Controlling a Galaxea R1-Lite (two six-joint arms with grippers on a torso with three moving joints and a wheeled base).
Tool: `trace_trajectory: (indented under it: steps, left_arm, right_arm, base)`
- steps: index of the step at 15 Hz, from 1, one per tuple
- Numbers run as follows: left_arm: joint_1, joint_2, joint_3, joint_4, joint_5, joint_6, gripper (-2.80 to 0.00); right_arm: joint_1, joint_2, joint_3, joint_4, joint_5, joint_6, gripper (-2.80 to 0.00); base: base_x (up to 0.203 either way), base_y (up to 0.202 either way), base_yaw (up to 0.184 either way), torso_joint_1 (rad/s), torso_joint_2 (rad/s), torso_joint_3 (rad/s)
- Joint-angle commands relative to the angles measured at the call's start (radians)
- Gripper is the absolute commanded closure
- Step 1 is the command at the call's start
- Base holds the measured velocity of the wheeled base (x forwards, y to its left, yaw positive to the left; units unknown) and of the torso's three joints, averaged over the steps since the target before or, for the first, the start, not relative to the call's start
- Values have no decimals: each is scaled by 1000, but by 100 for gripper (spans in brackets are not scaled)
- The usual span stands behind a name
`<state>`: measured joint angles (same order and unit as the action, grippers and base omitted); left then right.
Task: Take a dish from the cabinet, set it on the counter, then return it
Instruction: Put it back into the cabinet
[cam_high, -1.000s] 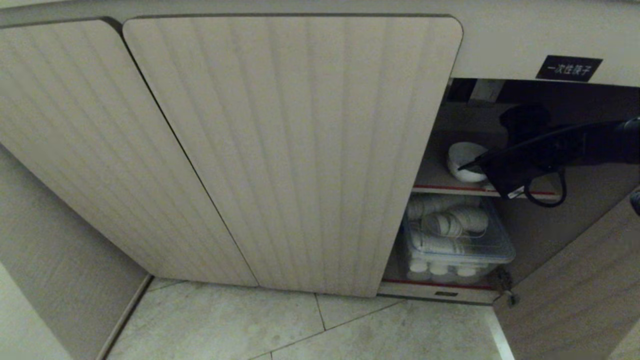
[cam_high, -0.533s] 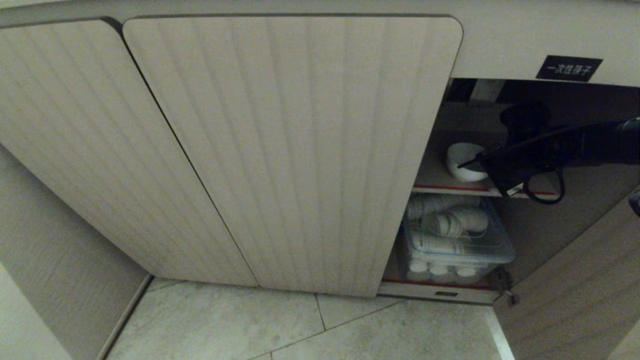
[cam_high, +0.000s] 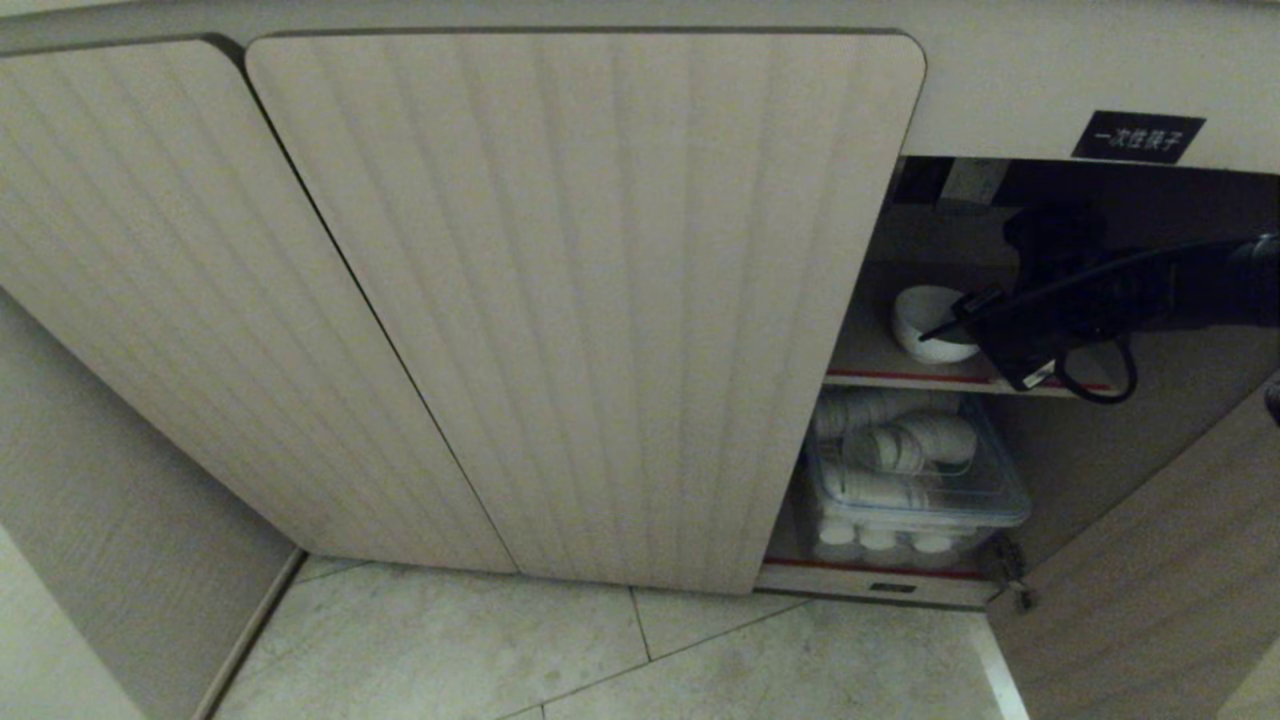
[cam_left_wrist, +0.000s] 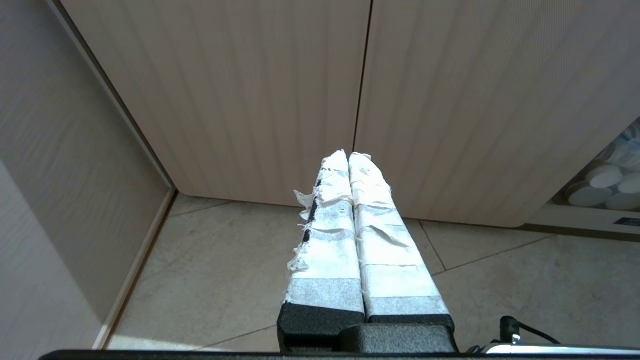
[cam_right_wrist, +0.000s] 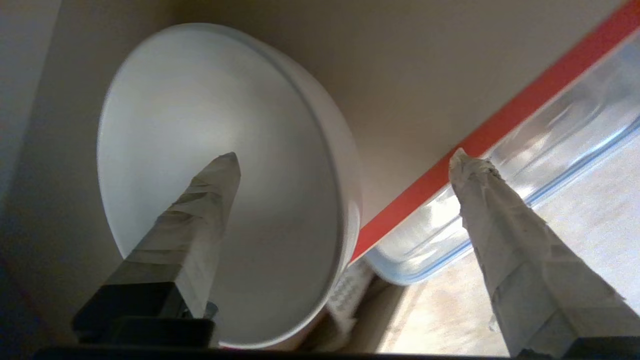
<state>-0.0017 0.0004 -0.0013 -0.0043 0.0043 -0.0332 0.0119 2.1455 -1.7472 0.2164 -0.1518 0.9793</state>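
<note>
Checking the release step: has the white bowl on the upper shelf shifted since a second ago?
No. The bowl sits in the same spot against the shelf's red edge; only the right tool has opened beside it.

Pale stone-tiled floor (cam_high: 600, 650) with thin diagonal grout lines, beige wood-grain side wall (cam_high: 110, 520), dim light

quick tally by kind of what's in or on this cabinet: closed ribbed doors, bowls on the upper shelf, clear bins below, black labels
closed ribbed doors: 2
white bowl on the red-edged upper shelf: 1
clear plastic bin holding white cups, below that shelf: 1
black label: 1
total: 5
</note>
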Motion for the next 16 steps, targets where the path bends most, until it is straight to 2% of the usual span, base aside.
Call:
trace_trajectory:
  steps: [1, 4, 7, 8, 11, 16]
  left_arm:
    - [0, 0, 0, 0, 0, -1, 0]
    - [0, 0, 0, 0, 2, -1, 0]
    - [0, 0, 1, 0, 0, -1, 0]
    - [0, 0, 1, 0, 0, -1, 0]
    - [0, 0, 1, 0, 0, -1, 0]
    - [0, 0, 1, 0, 0, -1, 0]
  right_arm:
    - [0, -12, 2, 0, -8, -53, -280]
    - [0, -24, 8, 0, -24, -91, -280]
    - [3, -37, 39, -26, -63, -173, -280]
    - [3, -41, 47, -62, -64, -194, -280]
    - [3, -54, 83, -179, -73, -336, -280]
    - [3, -65, 91, -312, -74, -424, -280]
  base:
    - [0, 0, 0, 0, 0, 0]
    - [0, 0, 0, 0, 0, 0]
    - [0, 0, 0, 0, 0, 0]
    - [0, 0, 0, 0, 0, 0]
    - [0, 0, 0, 0, 0, 0]
    - [0, 0, 0, 0, 0, 0]
